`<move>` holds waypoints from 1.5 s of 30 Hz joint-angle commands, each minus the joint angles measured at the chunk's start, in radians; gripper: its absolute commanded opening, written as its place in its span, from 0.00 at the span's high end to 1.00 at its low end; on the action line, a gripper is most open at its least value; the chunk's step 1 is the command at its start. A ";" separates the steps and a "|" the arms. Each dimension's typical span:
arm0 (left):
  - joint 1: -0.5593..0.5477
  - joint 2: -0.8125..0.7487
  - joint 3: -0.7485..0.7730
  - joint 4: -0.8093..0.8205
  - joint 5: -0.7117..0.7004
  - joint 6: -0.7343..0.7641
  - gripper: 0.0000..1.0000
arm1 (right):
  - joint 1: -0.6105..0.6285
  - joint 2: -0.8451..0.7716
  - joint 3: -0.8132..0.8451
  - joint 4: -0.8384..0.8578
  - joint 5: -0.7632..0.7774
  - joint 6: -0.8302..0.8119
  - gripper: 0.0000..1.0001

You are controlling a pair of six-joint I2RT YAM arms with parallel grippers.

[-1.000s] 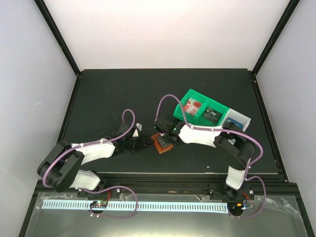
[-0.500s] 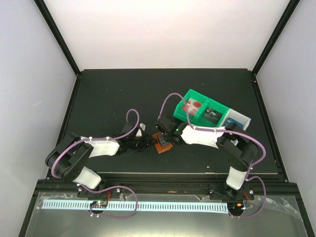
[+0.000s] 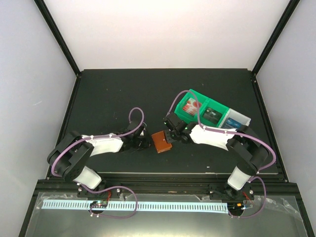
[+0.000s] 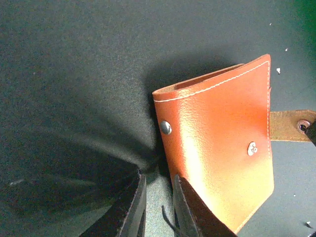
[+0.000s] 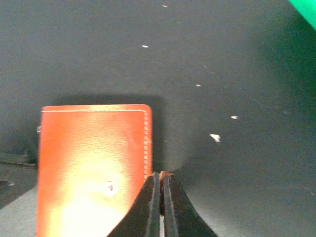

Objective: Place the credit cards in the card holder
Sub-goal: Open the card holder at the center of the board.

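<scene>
Low by card holder [image 5: 94,168], right tool [image 5: 160,174]

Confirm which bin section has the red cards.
The green bin's left section in the top view holds the red cards; its other section holds dark cards, the grey bin a blue card.

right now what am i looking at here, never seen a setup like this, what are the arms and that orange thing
Two robot arms are bolted to a black table. The wide picture looks down from above and behind them; the two close-ups come from cameras on their wrists. The orange thing is a leather card holder, folded shut. The right hand is closed, apparently pinching its strap. The left hand sits at its edge, slightly open, holding nothing. A green bin holds cards, beside a pale grey bin.
</scene>
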 commanded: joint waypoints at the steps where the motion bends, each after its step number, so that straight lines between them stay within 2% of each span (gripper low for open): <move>1: -0.011 0.039 0.027 -0.076 -0.073 0.041 0.83 | -0.007 -0.023 -0.026 -0.001 0.110 0.033 0.92; 4: -0.015 0.050 0.025 -0.075 -0.075 0.046 0.83 | -0.006 -0.014 -0.025 -0.039 0.180 0.056 0.77; 6: -0.015 0.053 0.025 -0.074 -0.075 0.050 0.83 | -0.006 -0.007 -0.024 -0.041 0.183 0.052 0.73; 10: -0.017 0.053 0.028 -0.075 -0.076 0.054 0.83 | -0.006 0.013 -0.007 -0.041 0.138 0.032 0.71; 20: -0.018 0.051 0.025 -0.063 -0.068 0.056 0.82 | -0.006 0.063 0.008 -0.039 0.002 0.021 0.79; 26: -0.019 0.042 0.022 -0.052 -0.070 0.057 0.79 | -0.006 0.084 0.014 -0.046 -0.031 0.024 0.94; 29: -0.019 0.014 0.019 -0.050 -0.080 0.060 0.71 | -0.007 0.061 0.013 -0.048 -0.028 0.024 0.99; 37: -0.015 -0.143 0.019 -0.081 -0.115 0.072 0.45 | -0.006 -0.030 0.074 -0.136 -0.007 0.018 0.99; 40: -0.001 -0.194 -0.007 0.003 -0.030 0.086 0.32 | -0.006 -0.051 0.099 -0.167 -0.016 0.019 0.99; 45: 0.038 -0.215 -0.027 0.079 0.095 0.089 0.17 | -0.007 -0.082 0.118 -0.190 -0.037 0.023 0.99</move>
